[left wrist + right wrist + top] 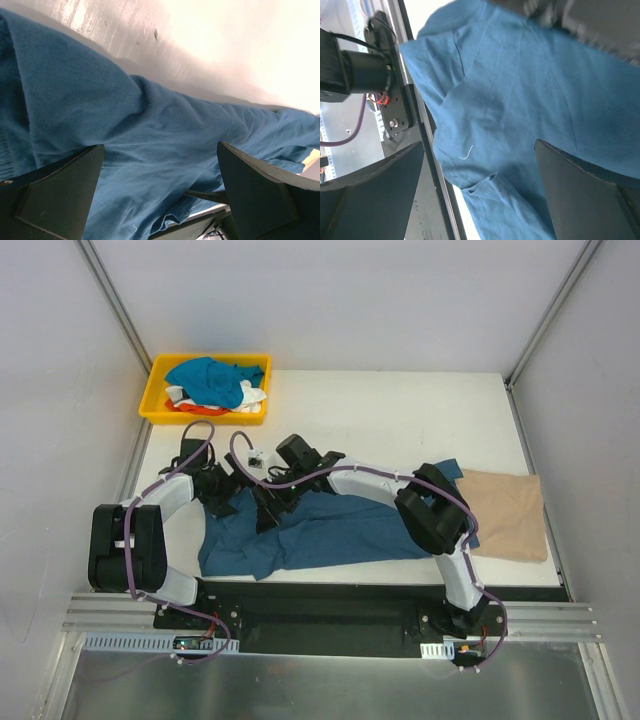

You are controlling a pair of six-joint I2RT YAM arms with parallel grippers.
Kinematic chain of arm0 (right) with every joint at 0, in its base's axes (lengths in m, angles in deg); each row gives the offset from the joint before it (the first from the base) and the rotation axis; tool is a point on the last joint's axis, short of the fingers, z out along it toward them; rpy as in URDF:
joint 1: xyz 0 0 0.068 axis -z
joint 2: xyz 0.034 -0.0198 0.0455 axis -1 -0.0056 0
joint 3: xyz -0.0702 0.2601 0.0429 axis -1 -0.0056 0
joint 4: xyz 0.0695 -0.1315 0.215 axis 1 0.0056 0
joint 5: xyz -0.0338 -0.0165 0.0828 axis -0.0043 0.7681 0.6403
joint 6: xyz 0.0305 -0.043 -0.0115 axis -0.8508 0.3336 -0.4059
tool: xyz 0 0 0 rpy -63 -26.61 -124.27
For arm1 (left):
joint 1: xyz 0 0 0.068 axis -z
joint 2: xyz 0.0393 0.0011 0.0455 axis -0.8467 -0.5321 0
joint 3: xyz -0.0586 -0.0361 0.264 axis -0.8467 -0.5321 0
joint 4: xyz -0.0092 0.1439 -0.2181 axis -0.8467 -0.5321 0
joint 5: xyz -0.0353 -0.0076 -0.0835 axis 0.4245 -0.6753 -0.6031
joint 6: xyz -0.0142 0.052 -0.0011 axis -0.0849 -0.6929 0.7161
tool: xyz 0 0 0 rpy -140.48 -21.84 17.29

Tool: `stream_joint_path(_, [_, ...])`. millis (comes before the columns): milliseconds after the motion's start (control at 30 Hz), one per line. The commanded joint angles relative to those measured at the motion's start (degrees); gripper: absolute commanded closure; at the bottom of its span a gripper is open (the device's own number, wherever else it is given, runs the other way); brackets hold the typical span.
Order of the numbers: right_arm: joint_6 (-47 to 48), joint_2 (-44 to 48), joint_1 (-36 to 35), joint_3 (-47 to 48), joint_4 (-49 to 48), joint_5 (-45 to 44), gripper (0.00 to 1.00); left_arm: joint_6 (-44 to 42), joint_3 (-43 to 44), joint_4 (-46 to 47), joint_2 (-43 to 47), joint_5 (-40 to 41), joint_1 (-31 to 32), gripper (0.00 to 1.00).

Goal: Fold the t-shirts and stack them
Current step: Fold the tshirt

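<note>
A large dark teal-blue t-shirt (320, 533) lies rumpled across the near middle of the table, reaching the front edge. It fills much of the left wrist view (150, 130) and the right wrist view (520, 100). My left gripper (222, 496) is open just above the shirt's upper left part. My right gripper (268, 512) is open above the shirt close beside the left one. A tan-beige t-shirt (505, 512) lies folded flat at the right. Bright blue (210, 380), white (252, 398) and orange-red (205, 408) shirts lie heaped in the tray.
A yellow plastic tray (160, 390) stands at the table's back left corner. White enclosure walls rise on three sides. The metal mounting rail (330, 615) and arm bases run along the near edge, which shows in the right wrist view (415, 115).
</note>
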Motion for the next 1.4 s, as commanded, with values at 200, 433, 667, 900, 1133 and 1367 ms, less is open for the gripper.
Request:
stream_joint_path(200, [4.83, 7.69, -0.71, -9.61, 2.6, -0.61, 0.03, -2.99, -2.4, -0.6, 1.34, 1.99, -1.46, 0.02])
stream_joint_path(433, [2.03, 26.03, -2.64, -28.06, 1.3, -5.79, 0.03, -3.43, -2.05, -2.1, 2.58, 4.53, -1.72, 0.02])
stream_joint_path(667, [-1.85, 39.51, -3.17, -37.66, 5.4, -21.57, 0.03, -3.26, -1.0, -3.24, 5.03, 3.57, -1.72, 0.01])
stream_joint_path(900, [-1.84, 46.55, 0.59, -36.43, 4.89, -42.1, 0.03, -0.63, -3.72, -4.73, 14.87, 2.69, -0.32, 0.01])
stream_joint_path(1133, [-5.88, 39.09, 11.41, -33.62, 4.62, -44.82, 0.03, 3.41, -10.65, -7.37, 25.59, 5.59, 9.67, 0.01])
stream_joint_path(1367, [-8.79, 27.49, 18.71, -28.17, 3.14, -37.38, 0.03, 6.58, -11.63, -7.37, 20.43, 8.49, 15.33, 0.01])
